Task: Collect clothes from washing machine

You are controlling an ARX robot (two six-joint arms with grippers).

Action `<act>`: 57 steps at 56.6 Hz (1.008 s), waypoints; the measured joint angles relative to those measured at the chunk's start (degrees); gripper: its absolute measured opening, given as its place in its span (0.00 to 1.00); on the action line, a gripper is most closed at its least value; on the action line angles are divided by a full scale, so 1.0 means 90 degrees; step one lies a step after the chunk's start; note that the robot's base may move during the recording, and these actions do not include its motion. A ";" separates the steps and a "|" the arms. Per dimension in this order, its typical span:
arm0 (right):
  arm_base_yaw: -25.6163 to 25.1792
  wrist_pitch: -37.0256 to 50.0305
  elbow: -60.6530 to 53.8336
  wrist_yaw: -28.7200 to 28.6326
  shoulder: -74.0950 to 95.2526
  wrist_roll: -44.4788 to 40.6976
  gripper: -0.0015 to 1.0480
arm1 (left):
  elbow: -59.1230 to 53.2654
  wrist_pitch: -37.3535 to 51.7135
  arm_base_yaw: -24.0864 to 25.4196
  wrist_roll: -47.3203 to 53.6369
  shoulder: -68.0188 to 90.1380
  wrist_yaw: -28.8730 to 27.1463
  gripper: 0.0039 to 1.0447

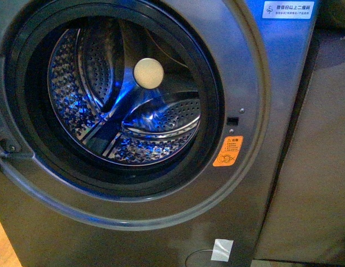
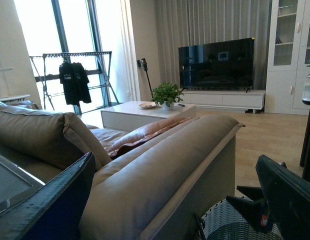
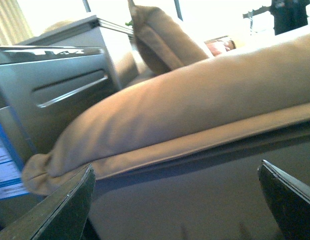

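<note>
The dark grey washing machine point(image 1: 272, 83) fills the front view, door open. Its black-rimmed porthole point(image 1: 214, 105) shows the perforated steel drum point(image 1: 72, 83), lit blue, with no clothes visible inside. An orange sticker point(image 1: 228, 151) and a white tape patch point(image 1: 222, 250) sit on its front. Neither arm shows in the front view. My left gripper point(image 2: 177, 200) is open and empty, over a beige sofa back point(image 2: 160, 170) and a woven basket point(image 2: 235, 222). My right gripper point(image 3: 177, 202) is open and empty, facing the sofa's side point(image 3: 195, 200).
A dark panel point(image 1: 317, 167) stands right of the machine. The left wrist view shows a living room with a white coffee table point(image 2: 145, 112), a TV point(image 2: 217, 62) and a drying rack point(image 2: 75, 75). A grey appliance point(image 3: 60, 90) stands beside the sofa cushions point(image 3: 195, 95).
</note>
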 joint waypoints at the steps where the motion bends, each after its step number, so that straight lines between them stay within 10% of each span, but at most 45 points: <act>1: 0.0194 0.0138 -0.0189 0.0151 -0.0168 -0.0007 0.93 | 0.0000 0.0000 0.0000 0.0000 0.0000 0.0000 0.94; 25: 0.5731 0.2441 -0.4367 0.4413 -0.1149 -0.0969 0.93 | 0.0000 0.0000 0.0000 0.0000 0.0000 -0.0002 0.94; 30: 0.6013 0.3271 -0.4401 0.4680 -0.0806 -0.1156 0.92 | 0.0005 0.0000 0.0000 0.0000 0.0000 0.0000 0.94; 37: 0.6166 0.0415 -0.4345 0.5926 -0.2395 -0.2307 0.72 | 0.0012 0.0002 0.0000 0.0000 -0.0010 0.0007 0.94; 57: 0.5115 -0.1991 -0.4347 0.4966 -0.4427 -0.2888 0.06 | 0.2013 -0.2093 -0.0012 -0.0316 0.1258 -0.1202 0.94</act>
